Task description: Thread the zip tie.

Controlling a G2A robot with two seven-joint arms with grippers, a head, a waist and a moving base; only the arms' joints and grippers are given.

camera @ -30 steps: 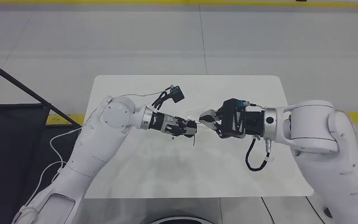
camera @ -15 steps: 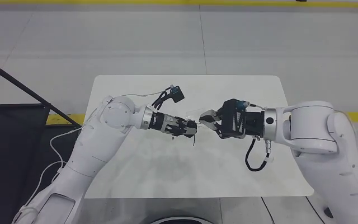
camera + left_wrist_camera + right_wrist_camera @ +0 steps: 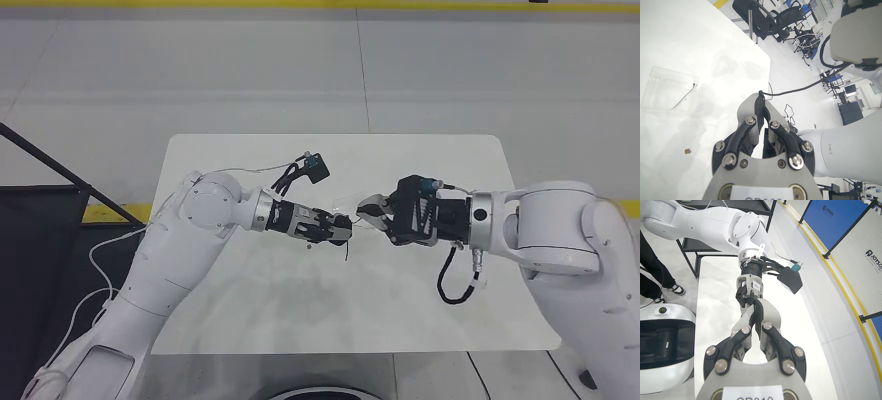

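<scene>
My left gripper (image 3: 343, 229) hovers over the middle of the white table (image 3: 300, 310). In the left wrist view it (image 3: 761, 98) is shut on the end of a thin black zip tie (image 3: 791, 91), whose strap sticks out sideways from the tips. From above, the zip tie (image 3: 347, 248) hangs as a short black line below the fingers. My right gripper (image 3: 366, 210) faces the left one, tip to tip and almost touching. In its own wrist view the right gripper (image 3: 754, 309) is shut with nothing showing between the pads, and the left gripper (image 3: 745, 300) sits just beyond it.
A clear flat tray (image 3: 662, 85) lies on the table and holds a second, bent zip tie (image 3: 684, 96). A small brown speck (image 3: 687, 151) lies on the tabletop nearer the left gripper. A black frame stand (image 3: 40, 160) stands off the table's left side.
The right gripper has shifted slightly closer to the left gripper. The left arm and the zip tie have stayed where they were.
</scene>
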